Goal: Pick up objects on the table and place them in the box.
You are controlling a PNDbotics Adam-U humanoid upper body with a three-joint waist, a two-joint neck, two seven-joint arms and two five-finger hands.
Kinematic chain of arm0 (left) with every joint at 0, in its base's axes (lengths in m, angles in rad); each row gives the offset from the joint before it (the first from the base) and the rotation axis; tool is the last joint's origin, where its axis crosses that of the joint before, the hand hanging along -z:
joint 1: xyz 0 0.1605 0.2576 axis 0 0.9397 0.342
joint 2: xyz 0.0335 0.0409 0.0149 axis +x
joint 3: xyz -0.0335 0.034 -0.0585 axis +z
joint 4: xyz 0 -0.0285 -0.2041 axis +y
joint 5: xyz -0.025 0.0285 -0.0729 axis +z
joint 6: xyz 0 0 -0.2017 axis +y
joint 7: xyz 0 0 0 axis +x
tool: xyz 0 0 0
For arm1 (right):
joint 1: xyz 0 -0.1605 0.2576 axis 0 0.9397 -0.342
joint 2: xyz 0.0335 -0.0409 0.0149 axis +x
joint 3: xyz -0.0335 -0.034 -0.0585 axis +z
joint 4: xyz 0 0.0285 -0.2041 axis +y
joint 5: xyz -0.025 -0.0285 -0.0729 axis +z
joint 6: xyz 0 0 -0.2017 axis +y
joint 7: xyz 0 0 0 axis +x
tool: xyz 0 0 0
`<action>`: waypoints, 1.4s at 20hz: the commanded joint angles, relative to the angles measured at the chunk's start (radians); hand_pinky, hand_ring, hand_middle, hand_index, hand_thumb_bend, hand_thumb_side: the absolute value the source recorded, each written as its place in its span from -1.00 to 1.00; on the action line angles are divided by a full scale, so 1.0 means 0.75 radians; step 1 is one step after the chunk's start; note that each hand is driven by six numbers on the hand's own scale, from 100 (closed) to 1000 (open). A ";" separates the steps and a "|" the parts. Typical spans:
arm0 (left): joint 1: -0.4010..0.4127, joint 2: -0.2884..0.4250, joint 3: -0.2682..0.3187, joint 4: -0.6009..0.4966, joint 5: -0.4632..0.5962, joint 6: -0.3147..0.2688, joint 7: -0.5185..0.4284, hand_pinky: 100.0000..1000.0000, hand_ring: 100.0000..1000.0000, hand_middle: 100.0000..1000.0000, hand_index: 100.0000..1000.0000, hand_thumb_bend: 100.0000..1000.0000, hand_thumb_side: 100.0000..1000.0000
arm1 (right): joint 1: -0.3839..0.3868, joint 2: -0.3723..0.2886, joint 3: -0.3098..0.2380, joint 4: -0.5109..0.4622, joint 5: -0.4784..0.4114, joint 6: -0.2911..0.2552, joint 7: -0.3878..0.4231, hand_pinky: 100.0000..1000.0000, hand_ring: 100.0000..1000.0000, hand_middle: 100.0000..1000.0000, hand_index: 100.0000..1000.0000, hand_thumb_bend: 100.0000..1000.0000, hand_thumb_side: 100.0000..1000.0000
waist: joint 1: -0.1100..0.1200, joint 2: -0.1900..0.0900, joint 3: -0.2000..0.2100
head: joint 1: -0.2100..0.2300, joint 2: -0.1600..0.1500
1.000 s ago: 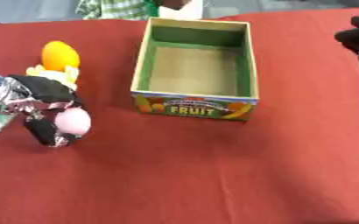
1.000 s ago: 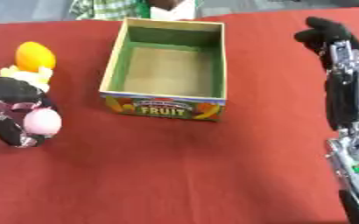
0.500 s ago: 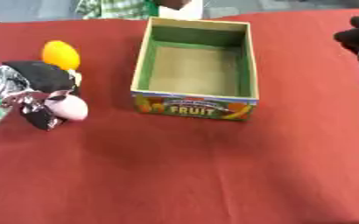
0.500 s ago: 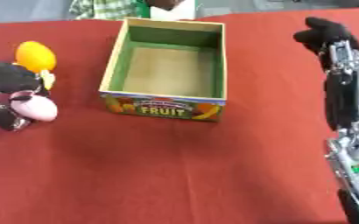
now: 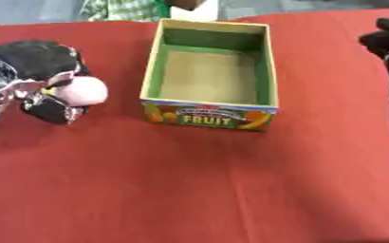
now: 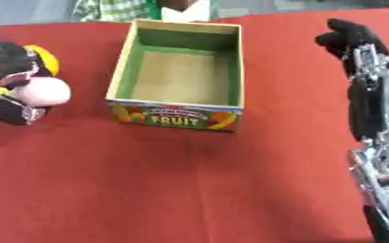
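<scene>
My left hand hangs at the left, above the red table, with its fingers curled round a pale pink rounded object. A yellow-orange object peeks out behind that hand in the right eye view; the left eye view hides it. The open cardboard box marked FRUIT stands empty in the middle, just right of the held object. My right hand stays at the far right, beside the box, fingers relaxed and holding nothing.
The right forearm runs down the right edge of the view. A person in a checked green garment shows beyond the table's far edge. Red cloth stretches in front of the box.
My left hand has risen off the table with the pink object and now covers most of the yellow-orange object. The right hand has stayed where it was.
</scene>
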 commanded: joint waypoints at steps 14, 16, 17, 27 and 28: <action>-0.371 -0.261 0.076 0.069 -0.006 0.026 0.079 -1.00 -0.54 -0.60 -0.32 -1.00 -0.49 | -0.021 -0.025 0.002 -0.029 -0.012 0.002 0.014 0.74 0.52 0.20 0.60 -1.00 1.00 | 0.005 -0.040 -0.012 | -0.013 -0.003; -0.410 -0.318 0.085 0.124 -0.037 0.014 0.106 -1.00 -0.55 -0.63 -0.34 -1.00 -0.48 | -0.026 -0.023 0.004 -0.029 -0.014 0.001 0.017 0.74 0.52 0.20 0.60 -1.00 1.00 | 0.006 -0.038 -0.021 | -0.004 -0.005; -0.425 -0.346 0.089 0.151 -0.053 0.007 0.122 -1.00 -0.55 -0.64 -0.35 -1.00 -0.48 | -0.029 -0.023 0.005 -0.029 -0.015 0.000 0.018 0.74 0.52 0.20 0.60 -1.00 1.00 | 0.006 -0.036 -0.025 | 0.000 -0.007; -0.485 -0.659 0.081 0.374 -0.245 -0.064 0.314 -0.94 -0.46 -0.54 -0.26 -1.00 -0.51 | -0.110 -0.043 0.021 -0.029 -0.060 -0.057 0.011 0.72 0.56 0.29 0.60 -1.00 1.00 | 0.000 -0.018 -0.069 | 0.087 -0.016; -0.483 -0.688 0.072 0.393 -0.265 -0.069 0.334 -0.94 -0.46 -0.54 -0.26 -1.00 -0.51 | -0.119 -0.050 0.022 -0.029 -0.064 -0.069 0.003 0.72 0.56 0.29 0.60 -1.00 1.00 | 0.000 -0.019 -0.068 | 0.094 -0.017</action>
